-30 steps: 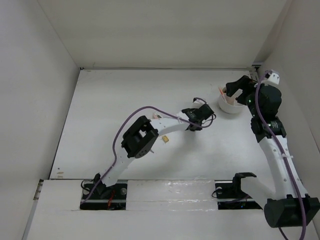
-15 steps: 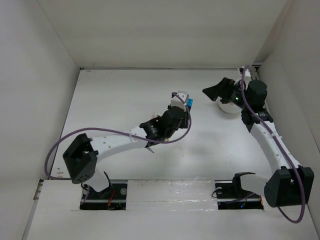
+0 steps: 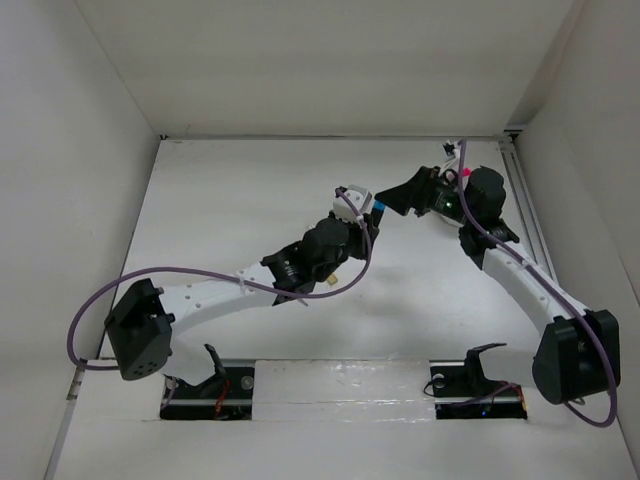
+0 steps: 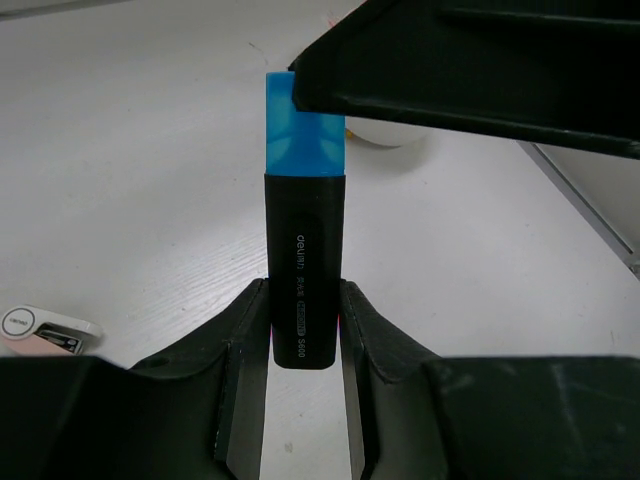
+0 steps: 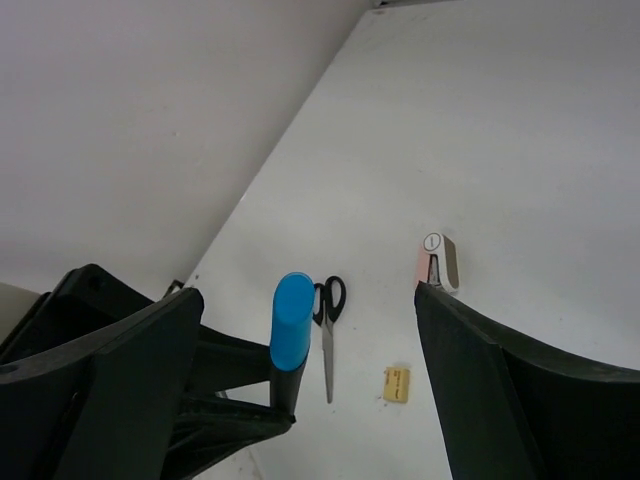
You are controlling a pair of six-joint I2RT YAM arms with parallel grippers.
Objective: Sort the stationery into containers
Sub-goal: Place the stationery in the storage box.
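Observation:
My left gripper is shut on the black body of the blue-capped marker and holds it upright above the table; the marker also shows in the top view. My right gripper is open, with its jaws either side of the blue cap; one right finger overlaps the cap's top. Below lie the black-handled scissors, the tan piece and the pink-and-white gadget. A white container sits behind the marker. The other marker and the pens are not clearly seen.
White walls close in the table at the back and on both sides. The right arm reaches in from the right, and the left arm crosses the middle with its purple cable looping out. A pink tip shows by the right wrist.
My left gripper came up off the table with the blue-capped marker and shifted slightly towards the back. My right gripper swung left, away from the white container, and now straddles the cap.

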